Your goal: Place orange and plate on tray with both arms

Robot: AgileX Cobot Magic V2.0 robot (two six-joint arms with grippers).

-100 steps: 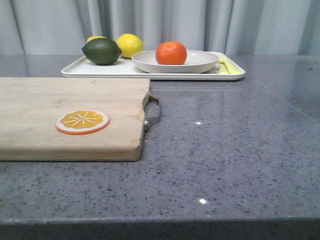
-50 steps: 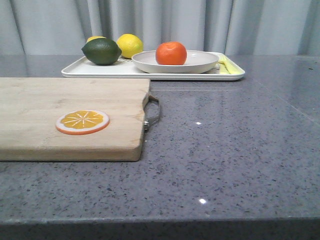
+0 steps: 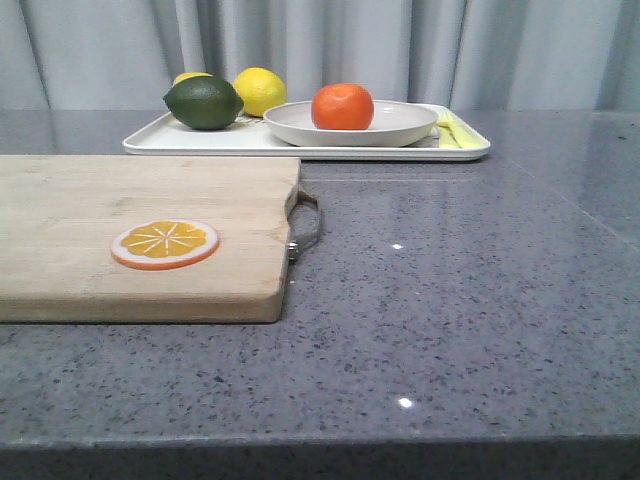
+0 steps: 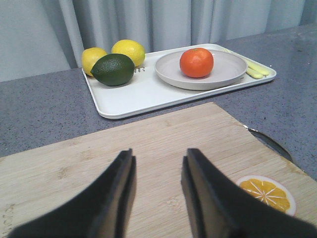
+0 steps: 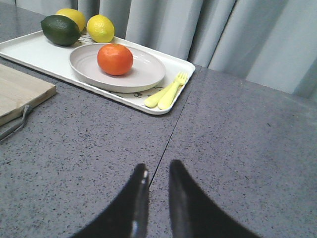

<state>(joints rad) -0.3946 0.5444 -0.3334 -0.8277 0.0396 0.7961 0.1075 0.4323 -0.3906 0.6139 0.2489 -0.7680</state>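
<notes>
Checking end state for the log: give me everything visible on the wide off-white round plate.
The wide, shallow, off-white round plate has a matte, ceramic-looking surface and a low raised rim. It appears intact and sits flat and upright on the right half of the large rectangular white tray. The glossy whole orange rests inside it, left of centre in the front view. Pale yellow cutlery lies on the tray beside it; whether that touches the rim cannot be told. Neither gripper touches the plate.

Grey speckled stone countertop point(image 3: 470, 300), small glints of overhead light on its surface. Pleated pale grey curtain point(image 3: 330, 45) hangs along the far edge.
</notes>
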